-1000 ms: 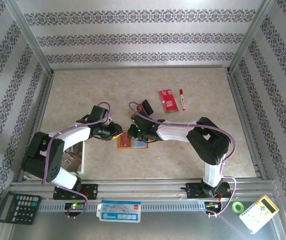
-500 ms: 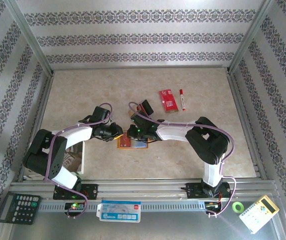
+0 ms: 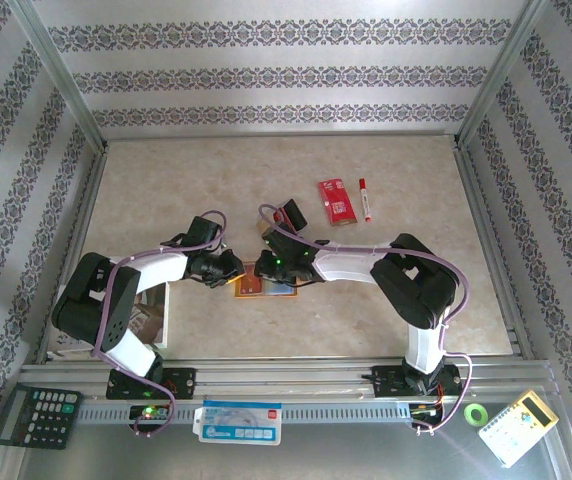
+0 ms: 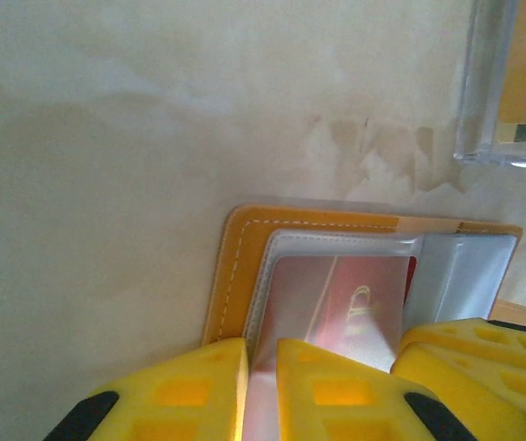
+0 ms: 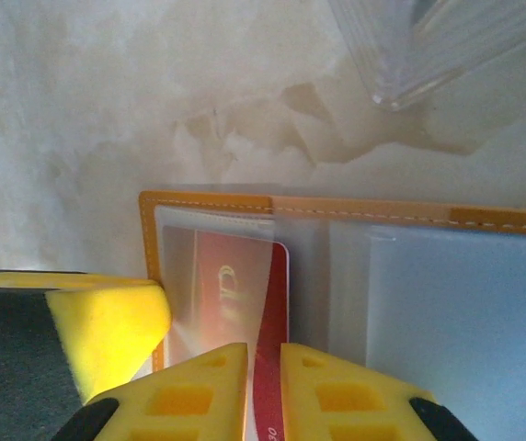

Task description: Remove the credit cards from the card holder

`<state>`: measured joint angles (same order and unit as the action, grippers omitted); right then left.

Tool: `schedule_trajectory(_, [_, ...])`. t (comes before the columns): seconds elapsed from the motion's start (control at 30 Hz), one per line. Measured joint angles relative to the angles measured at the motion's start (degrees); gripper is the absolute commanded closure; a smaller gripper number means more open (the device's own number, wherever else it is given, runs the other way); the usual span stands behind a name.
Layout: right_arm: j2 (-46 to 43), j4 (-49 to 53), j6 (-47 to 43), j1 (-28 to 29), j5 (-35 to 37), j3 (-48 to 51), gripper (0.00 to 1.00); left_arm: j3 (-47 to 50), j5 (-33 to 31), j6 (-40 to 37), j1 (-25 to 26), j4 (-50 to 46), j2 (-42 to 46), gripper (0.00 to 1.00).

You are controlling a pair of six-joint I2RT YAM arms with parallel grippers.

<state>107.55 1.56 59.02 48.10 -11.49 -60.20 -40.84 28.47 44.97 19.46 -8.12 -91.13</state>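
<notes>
My right gripper [image 5: 263, 369] hovers over the red card [image 5: 234, 294], long axis toward it; left gripper [image 4: 261, 366] clamps the card holder [image 4: 229, 268] alongside.

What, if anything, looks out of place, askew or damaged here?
Nothing stands out. The card holder lies open and flat, and a red card sits straight inside it.

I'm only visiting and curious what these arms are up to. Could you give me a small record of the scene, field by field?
surface: beige table
card holder: orange, lying open on the table
red credit card: under a clear pocket of the holder
left gripper: jaws nearly together at the pocket's edge
right gripper: jaws nearly together over the card's end
farther back: red packet beside a pen
</notes>
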Motion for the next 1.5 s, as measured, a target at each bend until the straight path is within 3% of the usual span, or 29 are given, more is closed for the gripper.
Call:
schedule_trajectory(1.07, [-0.02, -6.16, 1.29, -1.14, -3.26, 3.23, 0.89, 0.13, -0.94, -1.29, 0.09, 0.00, 0.00, 0.87])
schedule_trajectory(1.23, [-0.04, -6.73, 1.31, -1.27, -3.28, 3.52, 0.96, 0.13, -1.14, -1.42, 0.09, 0.00, 0.00, 0.81])
schedule_trajectory(1.4, [-0.81, -7.87, 1.51, -1.53, -3.34, 4.68, 0.99, 0.04, -1.01, -1.81, 0.31, 0.46, 0.35, 0.64])
schedule_trajectory(1.5, [-2.14, -8.28, 1.73, -2.10, -3.13, 6.16, 1.00, 0.07, -1.57, -2.08, 0.46, 0.61, 0.96, 0.59])
